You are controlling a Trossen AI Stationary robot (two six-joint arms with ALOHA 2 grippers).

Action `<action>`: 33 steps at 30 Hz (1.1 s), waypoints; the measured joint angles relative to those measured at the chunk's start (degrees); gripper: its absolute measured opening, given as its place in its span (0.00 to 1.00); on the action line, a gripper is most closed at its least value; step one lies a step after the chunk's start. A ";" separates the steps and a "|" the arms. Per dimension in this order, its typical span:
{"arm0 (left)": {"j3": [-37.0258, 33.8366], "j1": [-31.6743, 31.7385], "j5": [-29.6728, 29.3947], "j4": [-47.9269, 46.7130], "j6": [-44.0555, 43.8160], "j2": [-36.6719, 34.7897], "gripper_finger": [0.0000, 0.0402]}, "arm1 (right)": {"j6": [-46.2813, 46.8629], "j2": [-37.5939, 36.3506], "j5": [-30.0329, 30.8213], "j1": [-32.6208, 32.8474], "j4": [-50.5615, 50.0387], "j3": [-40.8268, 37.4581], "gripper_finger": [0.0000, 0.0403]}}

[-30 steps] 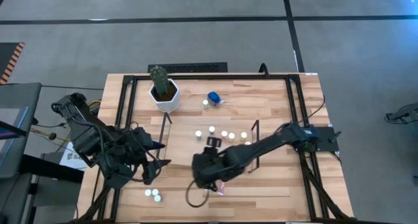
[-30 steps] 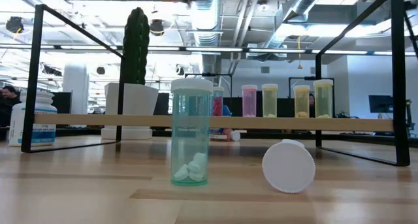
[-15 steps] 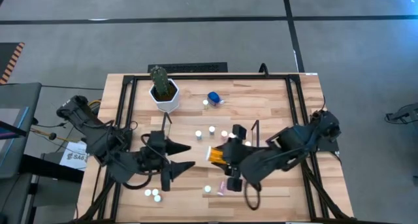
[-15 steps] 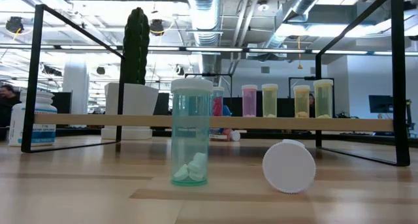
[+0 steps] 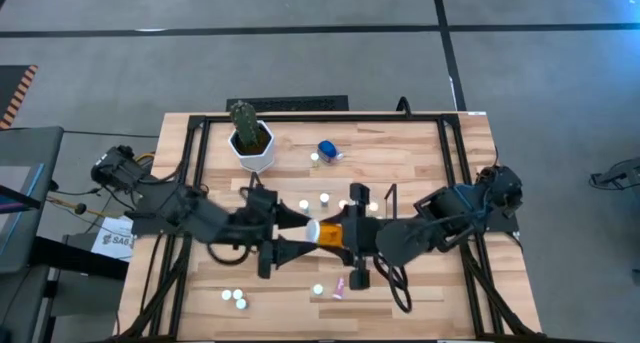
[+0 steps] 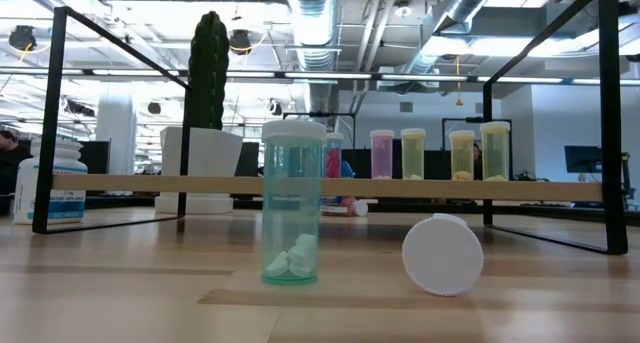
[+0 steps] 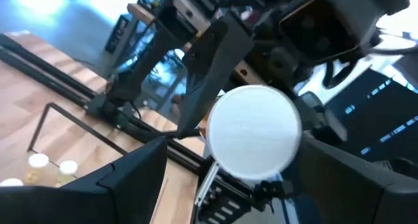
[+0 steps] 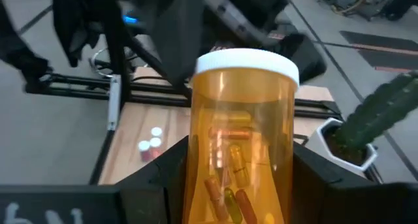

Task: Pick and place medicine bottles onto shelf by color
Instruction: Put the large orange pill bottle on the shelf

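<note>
Seen from above, the two arms meet nose to nose over the middle of the table (image 5: 420, 163). The right gripper (image 5: 338, 233) is clamped on an orange bottle (image 5: 326, 232) held on its side, white cap toward the left arm. The left gripper (image 5: 296, 233) stands with its two fingers spread wide on either side of that cap, not closed on it. The right wrist view alone shows the contents, capsules inside the clear orange bottle (image 8: 239, 140), with a dark finger against each flank. The left wrist view shows only the round white cap (image 7: 252, 135) end-on, lying in the gap between that arm's own parted fingers (image 7: 127, 178). The low view shows neither gripper; instead it shows the shelf (image 6: 330, 186) edge-on, carrying a row of pink and yellowish bottles (image 6: 414, 152), which from above appear merely as white caps (image 5: 324, 197). In its foreground stand a clear teal bottle (image 6: 292, 202) with white tablets and a second one lying with its cap (image 6: 442, 254) facing the camera. From above, more bottles lie near the table's front edge (image 5: 233, 298), a pink one (image 5: 340, 286) is below the grippers, a blue item with a white cap lies on its side and the cactus pot (image 5: 252, 145) stands at the back.
</note>
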 joint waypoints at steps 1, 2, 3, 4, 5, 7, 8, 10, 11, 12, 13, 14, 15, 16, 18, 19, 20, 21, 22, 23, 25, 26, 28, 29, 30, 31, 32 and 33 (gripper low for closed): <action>0.00 0.64 1.82 -0.24 0.11 0.10 0.80 | 0.00 0.00 0.01 -0.46 -0.06 0.00 0.51; -0.02 1.19 3.42 -0.39 0.47 0.15 0.80 | 0.00 0.00 0.03 -0.92 -0.10 0.00 0.51; -0.03 1.76 4.68 -0.36 0.99 0.15 0.80 | 0.01 0.00 0.04 -1.36 -0.19 0.00 0.51; -0.02 2.12 5.53 -0.29 1.45 0.14 0.80 | 0.12 0.00 0.07 -1.72 -0.51 0.00 0.51; -0.02 2.45 6.17 -0.20 1.78 0.07 0.80 | 0.59 0.00 0.06 -2.03 -1.05 0.00 0.51; -0.04 2.84 6.52 -0.40 2.88 -0.26 0.80 | 2.36 0.00 -0.07 -2.50 -1.89 0.00 0.51; -0.04 3.14 6.50 -0.39 3.20 -0.33 0.80 | 3.44 0.00 -0.54 -2.65 -2.42 0.02 0.51; 0.37 3.78 6.30 -0.61 4.21 -0.37 0.80 | 5.77 -0.02 -2.36 -2.72 -3.77 0.02 0.51; 0.49 4.03 6.40 -0.66 4.54 -0.38 0.80 | 6.68 0.02 -2.65 -2.92 -3.96 0.02 0.51; 0.60 4.36 6.39 -0.52 4.67 -0.39 0.80 | 7.67 0.04 -3.24 -3.00 -4.05 0.02 0.51; 0.64 4.65 6.45 -0.35 4.65 -0.38 0.80 | 8.56 0.04 -3.83 -3.00 -4.21 0.02 0.51; 0.66 5.05 6.36 -0.43 4.34 -0.34 0.80 | 9.08 0.04 -4.71 -3.01 -4.32 0.02 0.51; 0.66 5.38 6.42 -0.67 3.89 -0.27 0.80 | 9.38 0.04 -5.74 -3.02 -4.24 0.02 0.51; 0.66 5.64 6.42 -0.93 3.34 -0.23 0.79 | 9.57 0.04 -6.23 -2.99 -4.21 0.02 0.51; 0.66 6.19 6.39 -1.04 1.75 0.05 0.77 | 9.64 0.04 -6.54 -2.97 -4.34 0.02 0.51; 0.66 6.29 6.62 -1.39 0.85 0.09 0.75 | 9.73 0.04 -6.52 -2.93 -4.58 0.02 0.51; 0.66 6.29 6.65 -1.80 -0.15 0.09 0.72 | 9.67 0.04 -6.57 -2.96 -4.73 0.02 0.51; 0.66 6.29 6.63 -2.28 -0.95 0.09 0.70 | 9.66 0.04 -6.91 -2.99 -4.65 0.02 0.51; 0.66 6.29 6.47 -2.63 -1.63 0.09 0.67 | 9.66 0.06 -7.00 -3.04 -4.63 0.02 0.51; 0.66 6.29 6.37 -2.90 -2.21 0.09 0.63 | 9.66 0.07 -7.00 -3.04 -4.79 0.01 0.51; 0.66 6.25 6.30 -2.99 -2.73 0.11 0.56 | 9.66 0.07 -6.95 -3.04 -5.16 0.00 0.51; 0.66 6.25 6.22 -2.99 -3.01 0.11 0.52 | 9.66 0.07 -6.96 -3.04 -5.36 0.00 0.51; 0.66 6.27 6.40 -3.24 -3.53 0.12 0.46 | 9.66 0.07 -7.00 -3.04 -5.98 0.00 0.51; 0.66 6.29 6.64 -3.30 -3.84 0.15 0.43 | 9.66 0.07 -7.02 -3.02 -6.15 0.00 0.51; 0.66 6.29 6.82 -3.35 -4.28 0.15 0.42 | 9.66 0.07 -7.16 -3.02 -6.14 0.02 0.51; 0.66 6.29 6.92 -3.37 -4.63 0.15 0.42 | 9.66 0.07 -7.19 -3.03 -6.15 0.00 0.51; 0.66 6.29 7.16 -3.39 -4.99 0.15 0.42 | 9.66 0.07 -7.22 -3.02 -6.27 0.00 0.51; 0.66 6.29 7.37 -3.41 -5.19 0.17 0.42 | 9.40 0.07 -7.24 -3.02 -6.46 0.02 0.51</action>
